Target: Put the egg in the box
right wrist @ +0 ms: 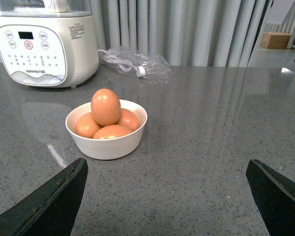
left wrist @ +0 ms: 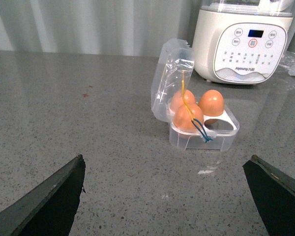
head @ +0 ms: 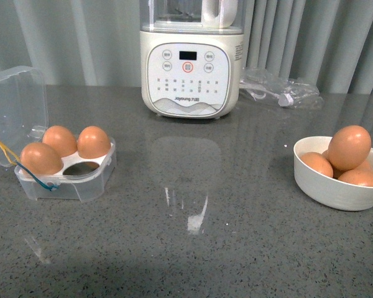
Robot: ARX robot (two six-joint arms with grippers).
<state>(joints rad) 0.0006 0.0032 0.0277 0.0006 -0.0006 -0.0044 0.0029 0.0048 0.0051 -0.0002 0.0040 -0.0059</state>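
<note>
The clear plastic box (head: 81,183) stands at the table's left with its lid open. It holds three brown eggs, and its front right cell is empty. It also shows in the left wrist view (left wrist: 221,136). Several brown eggs lie in a white bowl (head: 336,192) at the right, with the top egg (head: 349,147) standing highest. The top egg (right wrist: 105,106) and the bowl (right wrist: 108,146) also show in the right wrist view. My left gripper (left wrist: 169,196) is open and empty, well short of the box. My right gripper (right wrist: 167,196) is open and empty, short of the bowl. Neither arm shows in the front view.
A white Joyoung blender (head: 191,62) stands at the back centre. A clear plastic bag with a cable (head: 280,90) lies to its right. A yellow and blue band (head: 3,152) hangs over the box's left side. Grey curtains hang behind the grey speckled table (head: 193,248).
</note>
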